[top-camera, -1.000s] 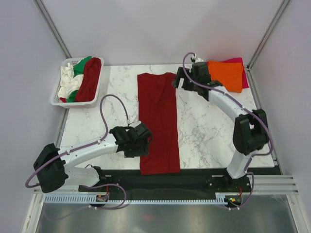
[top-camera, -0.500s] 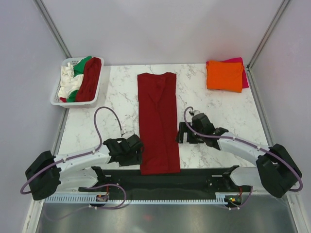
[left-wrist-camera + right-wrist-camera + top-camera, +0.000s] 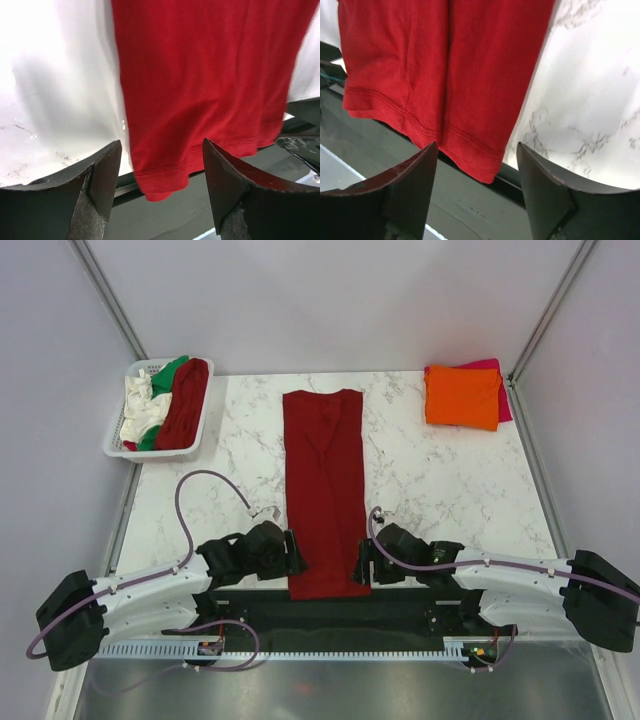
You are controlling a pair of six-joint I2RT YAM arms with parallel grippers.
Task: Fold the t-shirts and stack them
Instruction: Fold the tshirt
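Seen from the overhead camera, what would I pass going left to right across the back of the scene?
white basket → dark red t-shirt, folded lengthwise into a long strip → orange t-shirt, folded

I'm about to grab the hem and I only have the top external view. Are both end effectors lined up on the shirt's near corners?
Observer: In the left wrist view, the left end effector is open. The dark red t-shirt's near left corner is framed between its fingers, unclamped.
Operator: And the right one?
Observer: In the right wrist view, the right end effector is open too. It frames the near right corner, which hangs past the table edge.
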